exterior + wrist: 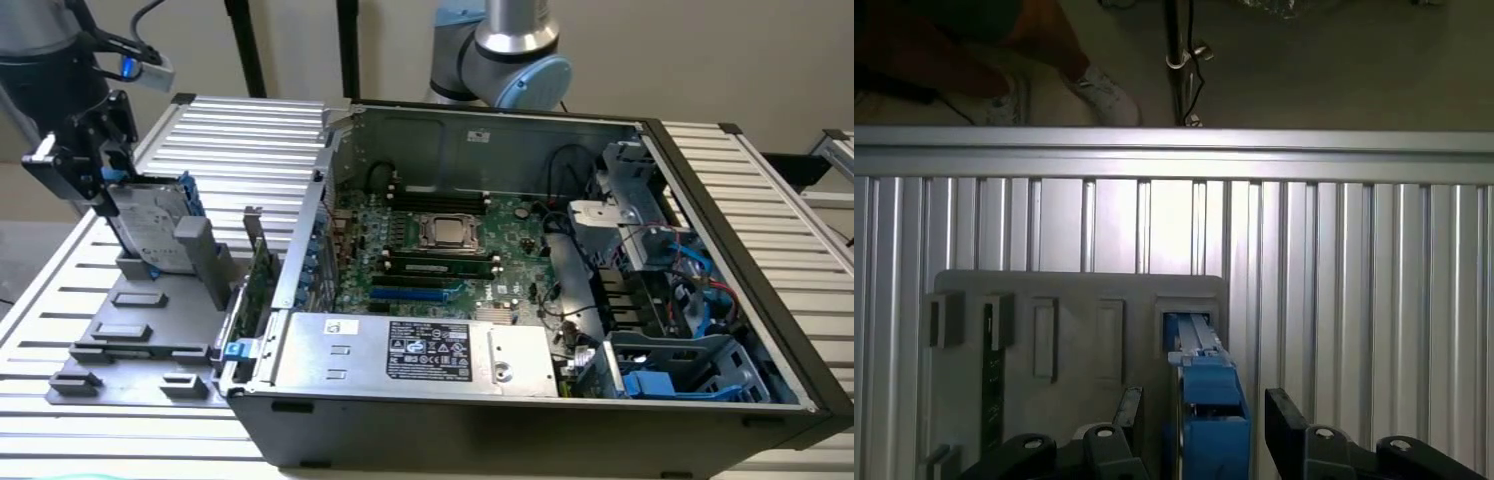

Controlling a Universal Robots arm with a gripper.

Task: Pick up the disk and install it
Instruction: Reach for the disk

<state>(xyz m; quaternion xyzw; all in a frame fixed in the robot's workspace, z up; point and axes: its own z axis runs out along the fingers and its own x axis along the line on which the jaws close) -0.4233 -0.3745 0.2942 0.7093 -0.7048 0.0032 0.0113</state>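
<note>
The disk (150, 218) stands upright on its edge in the grey plastic fixture (134, 335) at the exterior view's left, silver-grey with blue rails. My gripper (96, 190) hangs at its top edge, on the side away from the computer case. In the wrist view the disk's blue rail (1199, 375) rises between my two black fingers (1286, 420), with a small gap on each side. The gripper (1204, 428) is open and straddles the disk without touching it. The fixture (1054, 330) lies flat under it.
An open computer case (694, 180) lies on the slatted aluminium table (774, 190), with the motherboard, a silver power-supply box (414, 350) and blue drive bays (667, 380) inside. Its wall stands close beside the fixture. A person's shoe (1099, 95) shows on the floor beyond the table edge.
</note>
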